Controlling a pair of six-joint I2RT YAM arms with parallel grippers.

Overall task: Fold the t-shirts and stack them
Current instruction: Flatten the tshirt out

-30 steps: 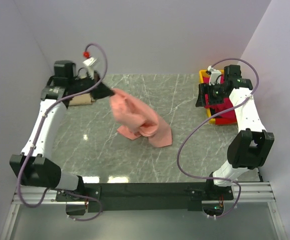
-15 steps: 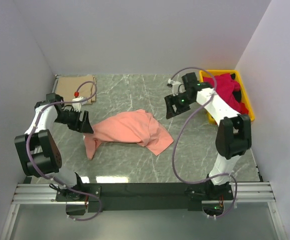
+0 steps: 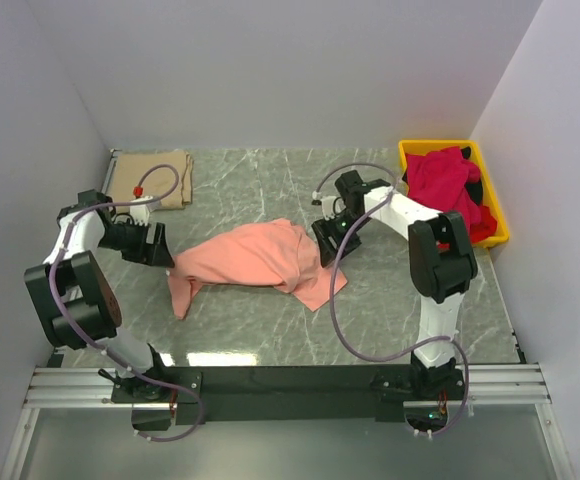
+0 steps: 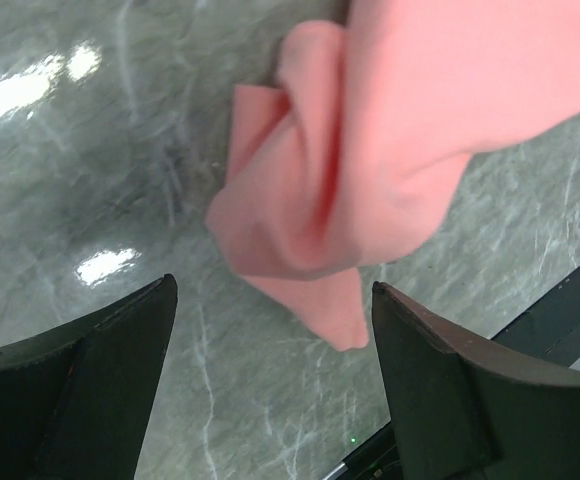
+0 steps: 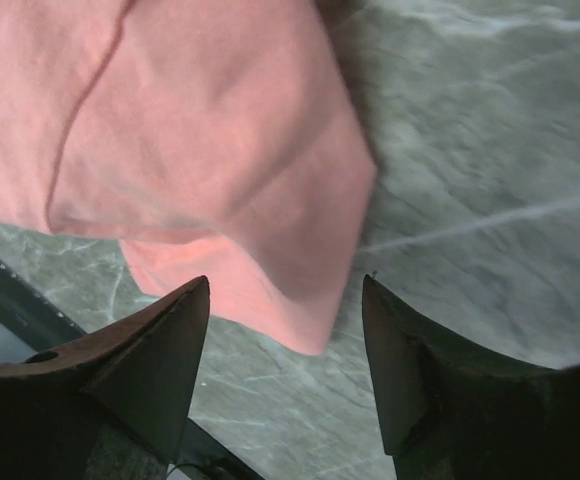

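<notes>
A salmon-pink t-shirt [image 3: 255, 262] lies crumpled across the middle of the table. My left gripper [image 3: 160, 245] stands open at its left end; in the left wrist view the bunched cloth [image 4: 370, 150] lies ahead of the left gripper [image 4: 272, 290], nothing pinched. My right gripper [image 3: 325, 235] is open at the shirt's right edge; in the right wrist view a corner of the shirt [image 5: 200, 130] reaches toward the right gripper [image 5: 285, 285] without being held. A tan-beige t-shirt [image 3: 160, 175] lies flat at the back left. Crimson-red t-shirts [image 3: 445, 180] are heaped at the back right.
The yellow bin [image 3: 498, 222] holding the crimson cloth stands in the back right corner. White walls close the table at the back and both sides. The black mounting rail [image 3: 290, 380] runs along the near edge.
The left gripper opened and let go of the pink shirt, which went from hanging in the air to lying on the table. The right arm swung from the bin to the shirt's right edge.
</notes>
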